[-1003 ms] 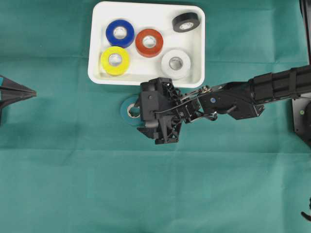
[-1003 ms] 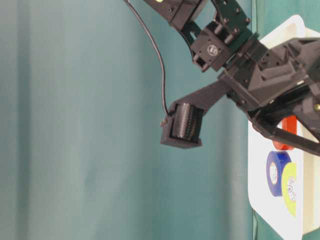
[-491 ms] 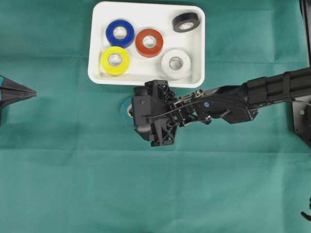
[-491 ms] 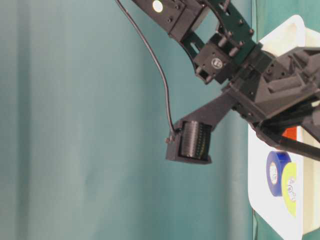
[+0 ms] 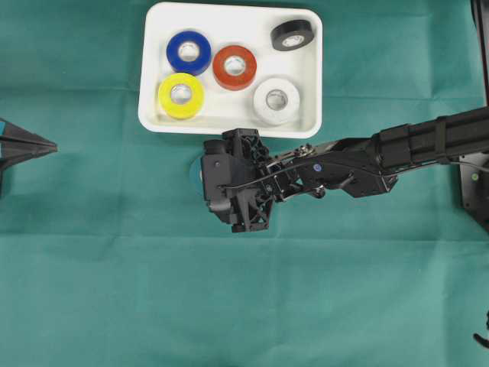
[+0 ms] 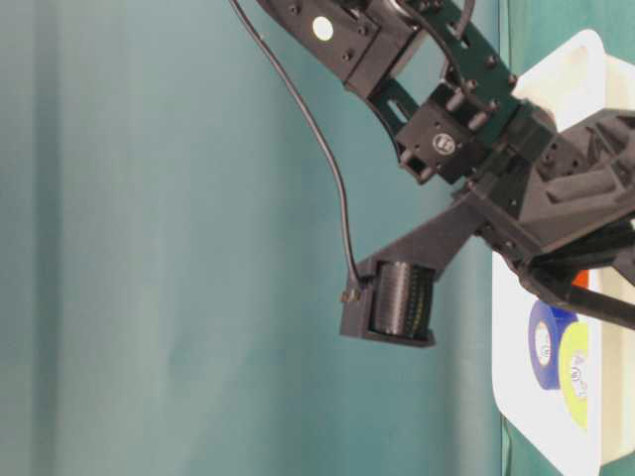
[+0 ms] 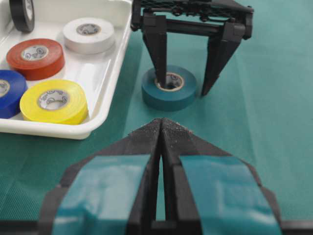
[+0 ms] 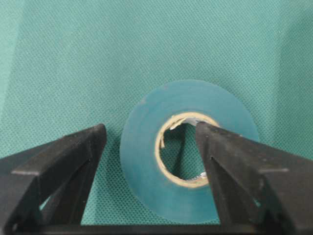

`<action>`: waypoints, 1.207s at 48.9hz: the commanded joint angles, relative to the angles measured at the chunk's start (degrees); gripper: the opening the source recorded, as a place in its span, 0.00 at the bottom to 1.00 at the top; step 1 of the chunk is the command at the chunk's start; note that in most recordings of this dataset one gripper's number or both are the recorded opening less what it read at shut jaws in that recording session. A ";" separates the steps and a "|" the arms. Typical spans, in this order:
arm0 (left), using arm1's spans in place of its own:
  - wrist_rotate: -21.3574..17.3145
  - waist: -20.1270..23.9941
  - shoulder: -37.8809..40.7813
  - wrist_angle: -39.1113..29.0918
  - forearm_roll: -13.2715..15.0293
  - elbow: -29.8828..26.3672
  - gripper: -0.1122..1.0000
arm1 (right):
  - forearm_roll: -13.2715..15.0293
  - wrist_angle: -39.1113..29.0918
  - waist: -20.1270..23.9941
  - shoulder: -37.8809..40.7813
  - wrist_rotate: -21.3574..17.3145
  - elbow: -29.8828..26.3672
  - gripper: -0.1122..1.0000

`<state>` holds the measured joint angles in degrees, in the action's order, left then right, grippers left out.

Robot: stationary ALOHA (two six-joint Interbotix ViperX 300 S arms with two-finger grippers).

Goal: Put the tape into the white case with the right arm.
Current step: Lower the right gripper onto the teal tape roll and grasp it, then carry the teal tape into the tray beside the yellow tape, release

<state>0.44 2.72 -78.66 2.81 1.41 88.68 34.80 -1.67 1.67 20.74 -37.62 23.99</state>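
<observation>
The teal ring-shaped roll of tape (image 7: 169, 88) lies flat on the green cloth-covered counter (image 5: 114, 290), just outside the long wall of the shallow white rectangular plastic case (image 5: 309, 76), on the side nearest the white roll (image 5: 276, 100). The case already holds blue, red, yellow, white and black rolls.

The all-black right arm's pincer (image 7: 185, 87) straddles one wall of the teal roll: one pointed finger dips into the cardboard core, the other stands just outside the rim. The jaws are apart, not yet clamped on the roll. The left pincer (image 7: 161, 128), black with light-blue marks, rests with its jaws pressed together, well away from the case.

The risks, as I judge them: only one wall is pinched, so the roll could pivot or slip on lifting. The near rim of the case could also catch a low-hanging roll as it is carried in.
</observation>
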 commanded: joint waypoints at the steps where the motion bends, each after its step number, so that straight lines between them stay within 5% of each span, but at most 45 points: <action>1: -0.09 0.00 0.44 0.26 0.09 -0.70 0.10 | -0.09 -0.44 -0.26 -0.79 -0.09 -1.14 0.43; 7: -0.09 0.00 0.44 0.26 0.00 -0.62 0.10 | -0.09 -1.49 -0.35 -0.79 -0.09 -1.76 0.20; 14: -0.09 0.00 0.44 0.26 0.00 -0.70 0.10 | -0.18 -2.55 -0.18 -0.79 -0.09 -2.20 0.13; 39: -0.09 0.00 0.44 0.26 0.00 -0.70 0.10 | -0.09 -2.90 1.93 -7.12 0.09 -2.20 0.12; 59: -0.09 0.00 0.44 0.26 0.09 -0.62 0.10 | 0.09 -10.02 2.20 -9.67 0.35 -2.20 0.12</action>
<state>0.35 2.72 -78.66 2.81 1.41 88.77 34.72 -11.07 3.87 13.36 -37.35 22.94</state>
